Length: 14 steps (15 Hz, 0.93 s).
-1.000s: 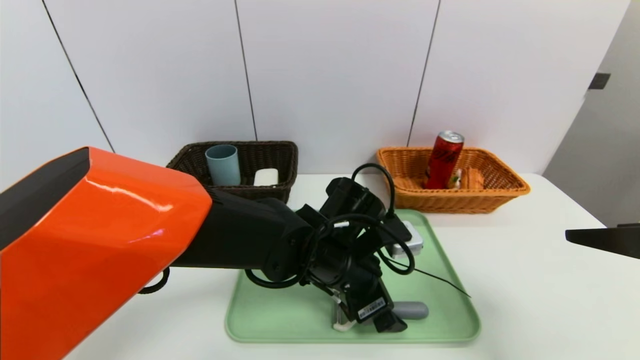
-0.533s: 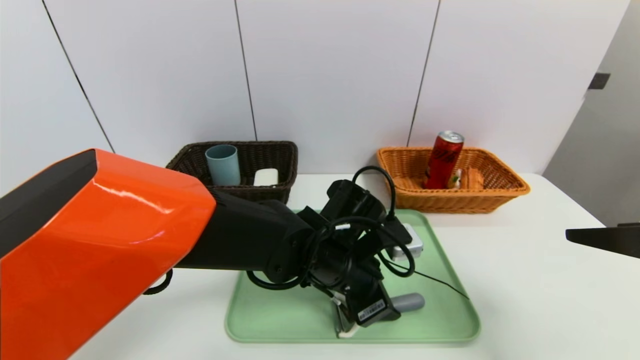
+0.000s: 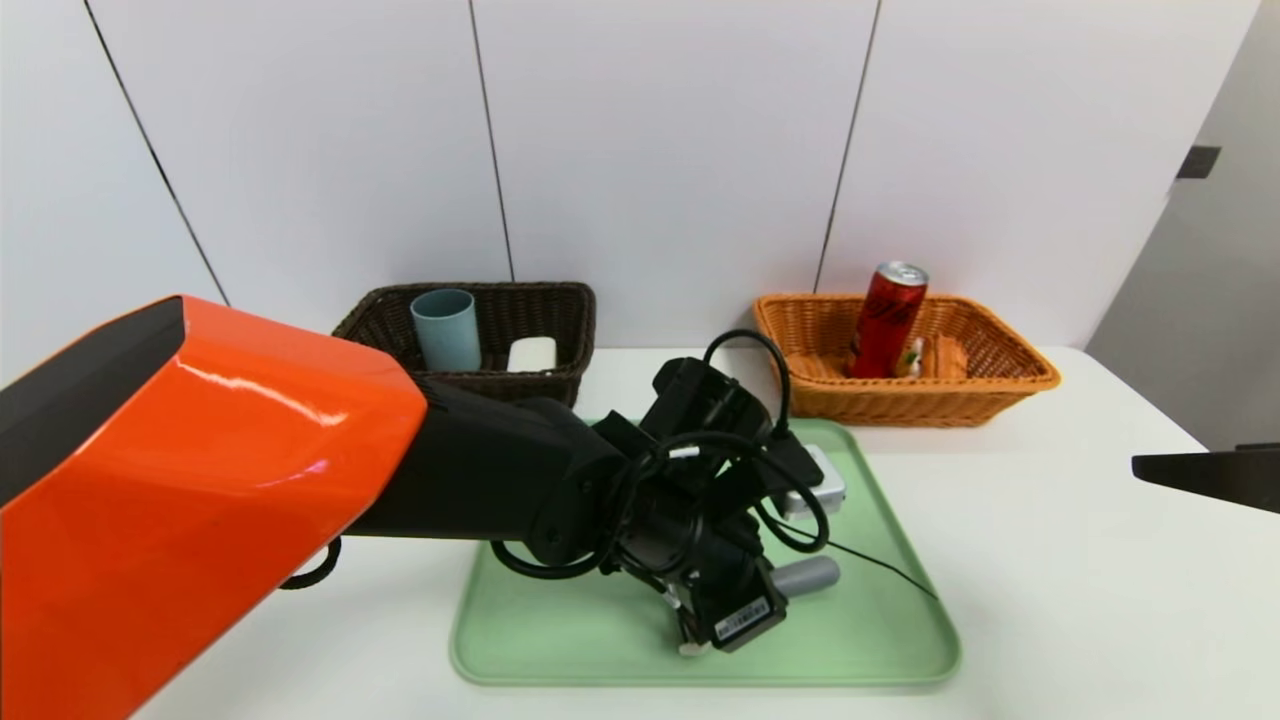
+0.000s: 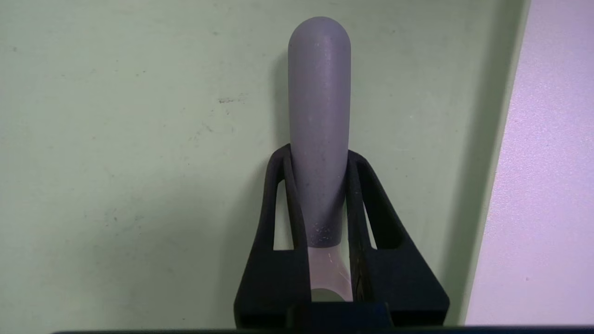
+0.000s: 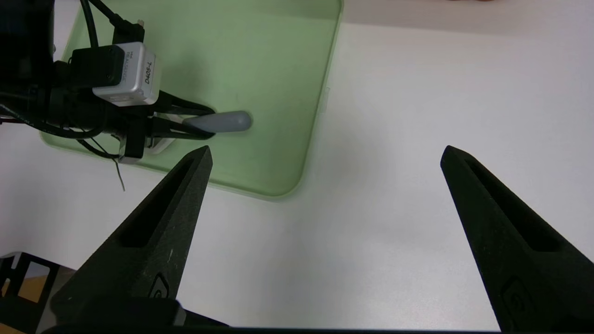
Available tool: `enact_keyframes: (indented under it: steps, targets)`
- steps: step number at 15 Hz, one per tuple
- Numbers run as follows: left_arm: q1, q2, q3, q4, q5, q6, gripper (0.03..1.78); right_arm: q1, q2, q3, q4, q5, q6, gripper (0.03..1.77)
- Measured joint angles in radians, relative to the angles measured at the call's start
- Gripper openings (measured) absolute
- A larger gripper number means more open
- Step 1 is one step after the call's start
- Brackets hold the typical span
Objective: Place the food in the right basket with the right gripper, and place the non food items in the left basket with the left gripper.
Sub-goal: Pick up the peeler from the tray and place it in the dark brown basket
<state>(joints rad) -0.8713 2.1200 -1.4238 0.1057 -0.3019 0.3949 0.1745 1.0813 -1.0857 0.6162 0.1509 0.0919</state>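
While the left gripper (image 4: 319,157) clamps one peeler (image 4: 319,116) above the tray (image 4: 116,139), the right gripper (image 5: 325,157) hangs spread near the tray's edge.

You've got the peeler (image 4: 319,116) pinched at its grey handle by the left gripper (image 4: 319,157), over the green tray (image 3: 600,630); white head mostly hidden. Blue-grey cup (image 3: 446,328) upright & white bar (image 3: 531,353) lie in the dark brown basket (image 3: 560,375). Red can (image 3: 888,319) leans in the orange-tan basket (image 3: 990,395) w/ cake wedge (image 3: 912,357) beside it. Right gripper (image 5: 325,160) spread wide over the table, near the tray.
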Motion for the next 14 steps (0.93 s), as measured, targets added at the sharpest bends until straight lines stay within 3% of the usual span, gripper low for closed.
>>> enact_keyframes:
  steps: [6,14]
  targets:
    - [0.044,-0.072,-0.049,-0.001,0.046,-0.037,0.27,0.000,0.000,0.000,0.000,0.000,0.000,1.70]
    - [0.280,-0.250,-0.150,0.040,0.053,-0.071,0.27,0.000,-0.008,0.004,0.000,0.000,0.001,1.70]
